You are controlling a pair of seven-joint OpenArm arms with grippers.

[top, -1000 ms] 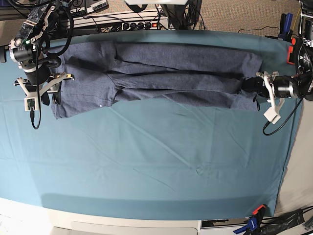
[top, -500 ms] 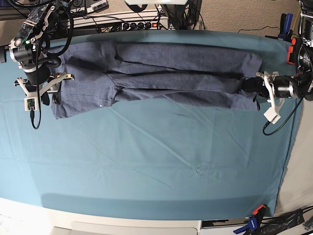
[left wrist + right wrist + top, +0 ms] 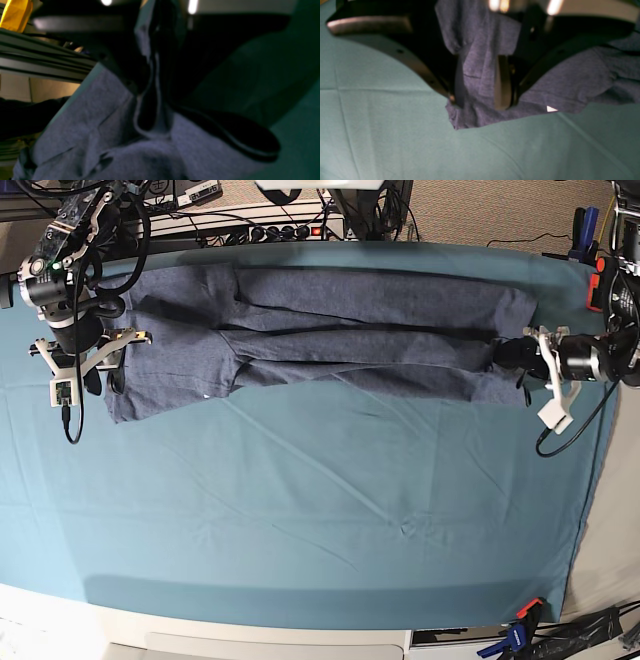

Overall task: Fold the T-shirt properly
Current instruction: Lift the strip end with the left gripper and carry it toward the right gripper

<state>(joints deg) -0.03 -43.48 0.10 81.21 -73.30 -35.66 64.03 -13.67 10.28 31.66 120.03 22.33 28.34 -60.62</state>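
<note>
The dark blue-grey T-shirt lies as a long folded band across the far part of the teal table cloth. At its left end, my right gripper is part open over the fabric. In the right wrist view the T-shirt lies beneath the two parted pads, with the cloth's corner hanging just below my right gripper. At the band's right end, my left gripper is shut on the T-shirt edge. The left wrist view shows my left gripper pinching a thin fold of T-shirt between dark fingers.
Cables and a power strip run behind the table's far edge. A clamp holds the table cloth at the near right corner. The table's right edge is close to my left arm. Bare teal cloth covers the near half.
</note>
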